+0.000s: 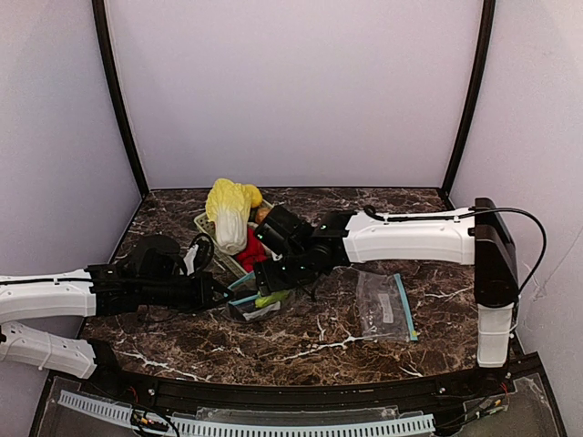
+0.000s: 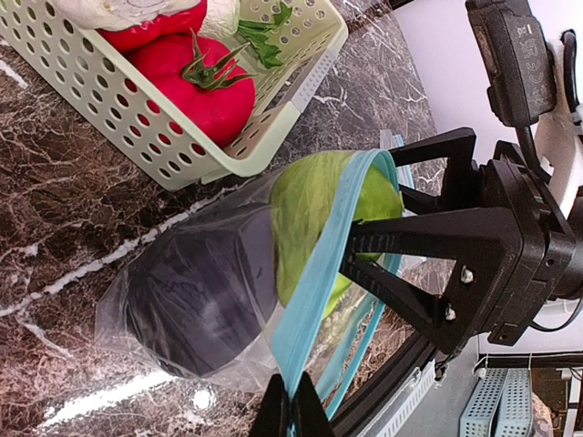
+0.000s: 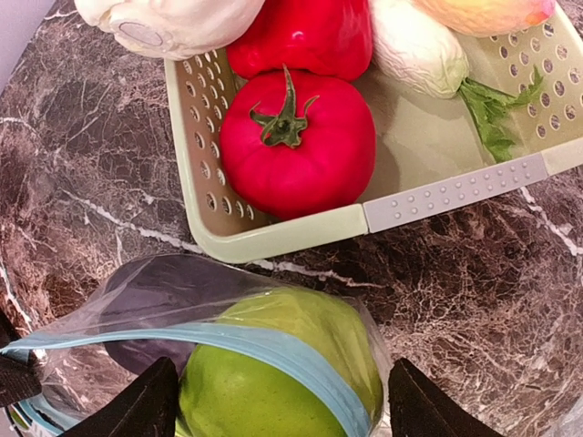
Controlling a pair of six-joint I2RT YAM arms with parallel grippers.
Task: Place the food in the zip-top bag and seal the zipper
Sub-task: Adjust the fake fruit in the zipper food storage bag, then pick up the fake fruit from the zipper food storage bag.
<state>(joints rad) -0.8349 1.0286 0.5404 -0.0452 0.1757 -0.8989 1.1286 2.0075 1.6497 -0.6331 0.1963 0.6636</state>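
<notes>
Marble-patterned and dark brown, the table (image 1: 364,350) carries a pale green basket (image 1: 205,228) toward its far edge, left of middle, holding a cabbage (image 1: 228,214), a red pepper and a tomato (image 1: 251,250). Just on the near side of the basket lies the zip-top bag (image 1: 246,311), where the left gripper (image 1: 230,293) and the right gripper (image 1: 273,287) meet. A second bag (image 1: 384,305) lies flat toward the table's right edge.

Seen from the left wrist, the left gripper's tips are pinched tight on the bag's blue zipper strip (image 2: 314,300). Inside the bag the eggplant (image 2: 191,309) lies deep, and the green fruit (image 2: 314,214) sits at the mouth, partly under the strip.

Seen from the right wrist, the right gripper's fingers (image 3: 137,410) stand wide apart, one on each side of the green fruit and close against it. Whether they press on it cannot be told. The peach (image 3: 492,14) lies in the basket.
</notes>
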